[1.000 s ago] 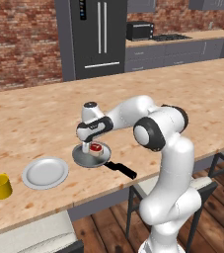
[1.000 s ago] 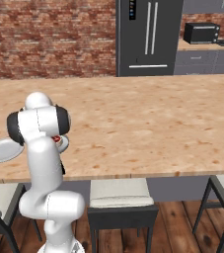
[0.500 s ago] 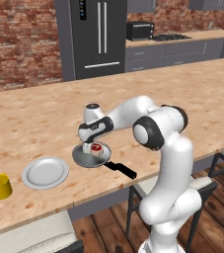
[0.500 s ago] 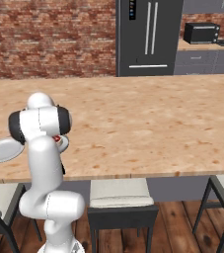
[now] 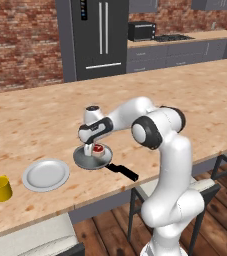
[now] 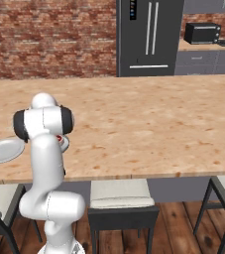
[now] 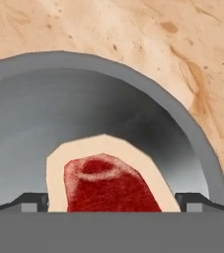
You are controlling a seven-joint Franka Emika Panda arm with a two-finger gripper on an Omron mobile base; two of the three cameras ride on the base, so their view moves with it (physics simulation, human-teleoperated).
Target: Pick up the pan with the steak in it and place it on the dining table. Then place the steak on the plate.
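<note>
Left base view: pan (image 5: pixel 91 157) sits on the dining table (image 5: pixel 45 120) near its front edge, black handle pointing toward the robot's side. First half of the task looks done. Steak (image 5: pixel 99 149) lies inside the pan; plate (image 5: pixel 46 174) is bare, just beside the pan, with a yellow cup (image 5: pixel 1 188) further along. So the transfer to the plate is what's left. Gripper (image 5: pixel 92 149) hangs down into the pan right at the steak; whether it touches is unclear from here.

Right base view: the arm's own bulk hides most of the pan. Plate rim (image 6: pixel 4 149) shows to one side on the table top.

Hand view: steak (image 7: pixel 106 184) sits centred between the two finger tips (image 7: pixel 28 202), which stand wide apart, one either side, clamping it. Pan wall (image 7: pixel 133 89) curves behind. Judged: closed on the steak, already gripping.
</note>
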